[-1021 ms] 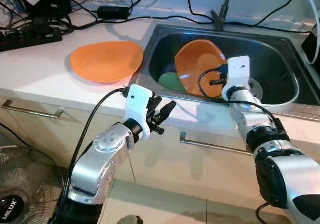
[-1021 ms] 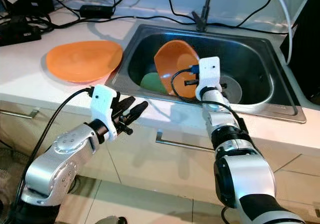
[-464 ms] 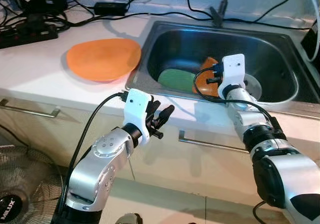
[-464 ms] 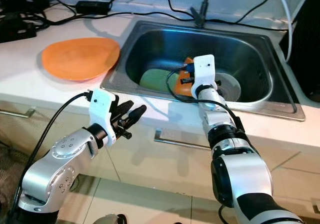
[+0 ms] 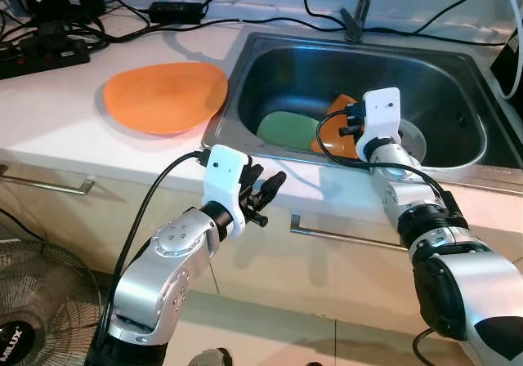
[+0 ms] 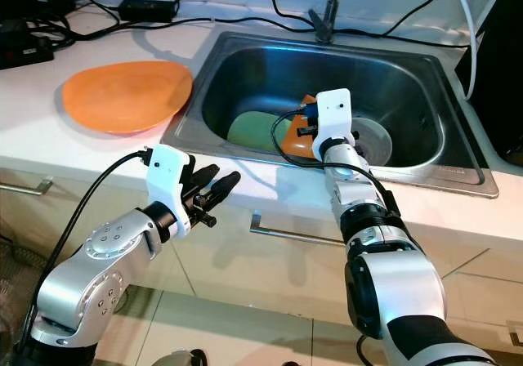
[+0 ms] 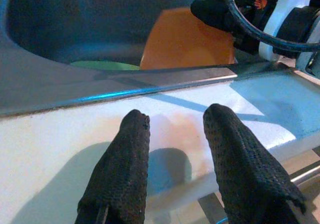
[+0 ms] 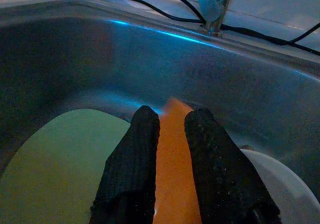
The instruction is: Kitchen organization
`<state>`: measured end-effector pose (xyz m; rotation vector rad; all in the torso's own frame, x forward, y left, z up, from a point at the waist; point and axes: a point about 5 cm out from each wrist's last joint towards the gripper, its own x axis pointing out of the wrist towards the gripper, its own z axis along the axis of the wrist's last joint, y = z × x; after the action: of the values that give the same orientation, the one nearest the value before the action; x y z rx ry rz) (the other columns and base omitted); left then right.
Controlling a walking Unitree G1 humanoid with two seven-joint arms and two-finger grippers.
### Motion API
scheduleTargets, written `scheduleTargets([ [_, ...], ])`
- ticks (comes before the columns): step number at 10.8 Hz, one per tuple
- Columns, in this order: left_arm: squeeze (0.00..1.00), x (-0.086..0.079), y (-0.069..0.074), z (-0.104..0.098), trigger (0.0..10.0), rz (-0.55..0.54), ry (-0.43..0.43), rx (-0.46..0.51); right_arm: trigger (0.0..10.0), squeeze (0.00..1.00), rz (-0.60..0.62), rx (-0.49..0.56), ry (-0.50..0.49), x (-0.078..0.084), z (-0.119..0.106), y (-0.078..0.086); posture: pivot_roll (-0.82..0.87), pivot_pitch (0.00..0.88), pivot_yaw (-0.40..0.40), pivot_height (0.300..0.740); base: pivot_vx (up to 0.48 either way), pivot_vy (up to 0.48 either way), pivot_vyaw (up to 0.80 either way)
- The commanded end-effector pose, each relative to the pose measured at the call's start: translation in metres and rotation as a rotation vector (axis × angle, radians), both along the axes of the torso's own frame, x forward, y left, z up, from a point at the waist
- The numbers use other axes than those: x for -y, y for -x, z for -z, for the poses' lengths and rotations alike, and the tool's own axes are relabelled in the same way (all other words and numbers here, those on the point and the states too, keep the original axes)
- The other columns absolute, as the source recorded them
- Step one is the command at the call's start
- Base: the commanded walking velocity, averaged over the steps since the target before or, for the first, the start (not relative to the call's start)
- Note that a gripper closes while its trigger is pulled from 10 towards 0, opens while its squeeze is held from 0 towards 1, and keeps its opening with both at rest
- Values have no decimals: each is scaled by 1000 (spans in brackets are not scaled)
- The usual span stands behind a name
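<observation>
Right fingers: the right gripper (image 8: pixel 167 169) is clamped on the rim of the orange plate (image 5: pixel 339 129), one black finger on each face.
Left fingers: the left gripper (image 7: pixel 172 159) is parted and holding nothing, hanging before the counter edge (image 7: pixel 100 134), probably waiting its turn.
Plate position: down inside the sink (image 5: pixel 458 64), partly over the green plate (image 5: pixel 288 129) and beside a white dish (image 5: pixel 415 144).
Plate attitude: tilted on edge, its rim line running away from the gripper toward the sink's back wall.
Why edge-on: pinching the rim likely allows lifting it out.
Counter: a second orange plate (image 5: pixel 166 96) lies flat left of the sink.
</observation>
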<state>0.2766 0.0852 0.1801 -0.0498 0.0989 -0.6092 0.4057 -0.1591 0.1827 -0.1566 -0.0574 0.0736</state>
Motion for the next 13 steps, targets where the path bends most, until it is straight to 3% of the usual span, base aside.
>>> scheduleTargets([
  [1, 0, 1, -1, 1, 10000, -5, -2, -2, 10000, 0, 7, 7, 5, 3, -4, -1, 261, 181, -8, 740, 0, 0, 0],
  [4, 0, 0, -11, -1, 10000, -53, -5, 45, 10000, 0, 27, 143, 57, 10, -29, -3, 235, 163, -8, 740, 0, 0, 0],
  [7, 0, -12, -31, -10, 10000, -221, -5, 188, 10000, 0, -8, 312, -27, 4, -52, 5, 204, 136, -7, 740, 0, 0, 0],
  [8, 0, -21, -41, -18, 10000, -318, -40, 282, 10000, 0, 2, 376, -85, 1, -53, 15, 184, 115, -2, 740, 0, 0, 0],
  [10, 0, -35, -54, -28, 10000, -430, -34, 364, 10000, 0, 19, 385, -131, -1, -37, 29, 165, 85, 8, 740, 0, 0, 0],
  [13, 0, -49, -63, -29, 10000, -522, -101, 482, 10000, 0, 45, 359, -179, -7, -11, 54, 149, 46, 25, 740, 0, 0, 0],
])
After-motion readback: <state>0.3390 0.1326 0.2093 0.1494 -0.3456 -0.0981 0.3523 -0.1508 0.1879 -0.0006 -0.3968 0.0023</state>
